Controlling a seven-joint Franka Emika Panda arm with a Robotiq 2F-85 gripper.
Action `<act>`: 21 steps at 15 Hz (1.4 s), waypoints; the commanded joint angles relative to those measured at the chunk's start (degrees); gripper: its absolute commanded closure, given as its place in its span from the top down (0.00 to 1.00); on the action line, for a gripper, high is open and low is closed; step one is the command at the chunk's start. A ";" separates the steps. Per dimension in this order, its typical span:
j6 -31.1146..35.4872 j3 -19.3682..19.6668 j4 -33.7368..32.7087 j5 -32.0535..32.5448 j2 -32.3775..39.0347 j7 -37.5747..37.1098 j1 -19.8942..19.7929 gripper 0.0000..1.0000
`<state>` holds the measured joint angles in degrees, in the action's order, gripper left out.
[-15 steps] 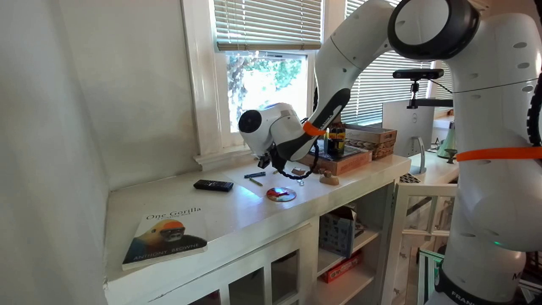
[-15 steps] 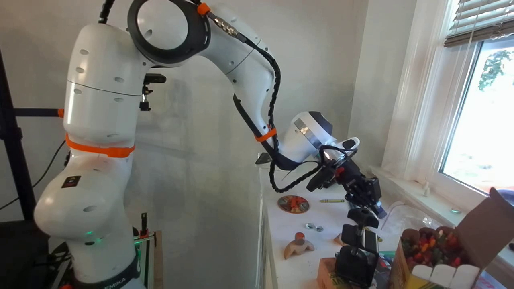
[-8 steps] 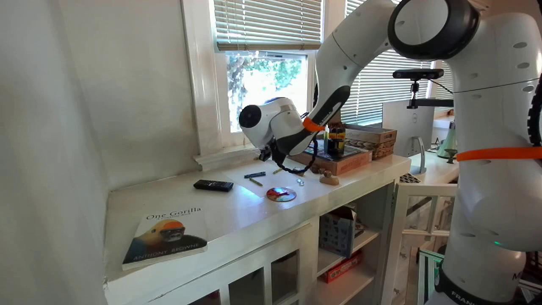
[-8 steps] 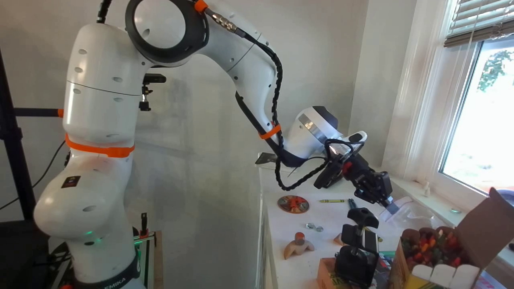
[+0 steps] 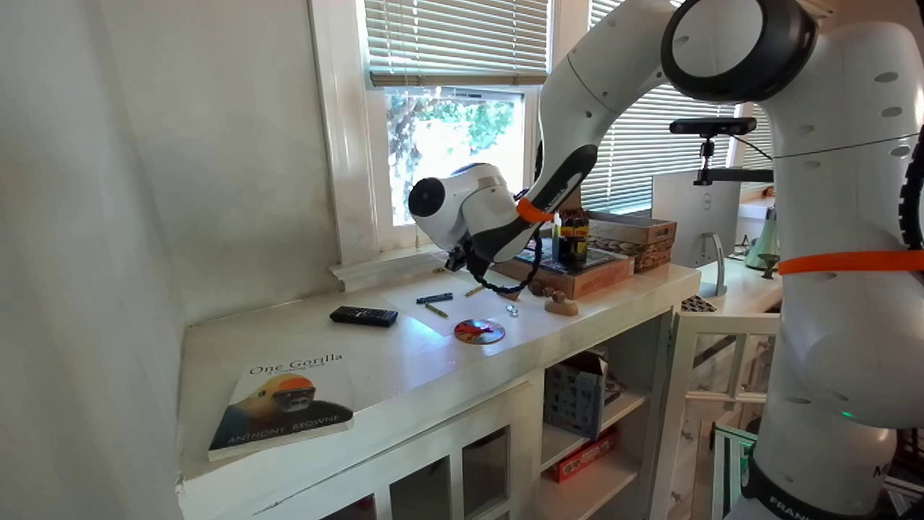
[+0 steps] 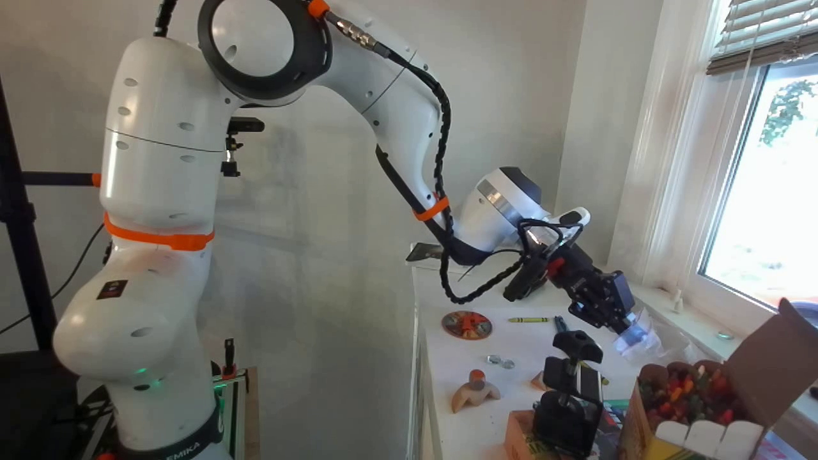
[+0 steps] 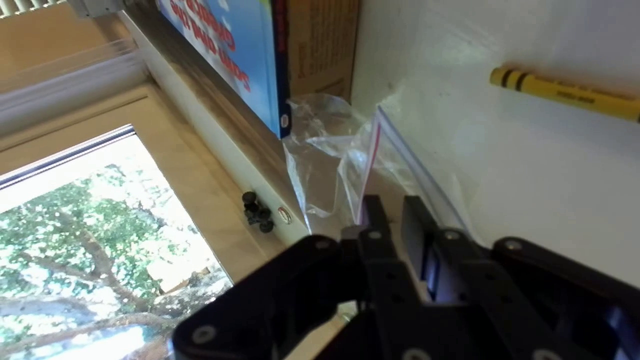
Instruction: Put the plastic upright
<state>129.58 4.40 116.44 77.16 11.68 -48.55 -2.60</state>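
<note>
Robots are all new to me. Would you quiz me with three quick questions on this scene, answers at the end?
1. True or false: in the wrist view, the gripper is nearer the plastic bag than the crayon.
2. That crayon is: A) red, B) yellow or C) blue?
3. Fill in: in an exterior view, the book near the remote control is titled "One ____".
Key: 1 true; 2 B; 3 Gorilla.

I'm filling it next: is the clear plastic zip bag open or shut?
Open: the wrist view shows the bag with its zip edges parted.
</note>
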 commanded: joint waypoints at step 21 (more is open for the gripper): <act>13.72 0.51 0.68 -20.58 -3.58 34.26 -4.53 1.00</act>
<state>141.47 4.55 116.14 62.82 9.29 -19.72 -6.48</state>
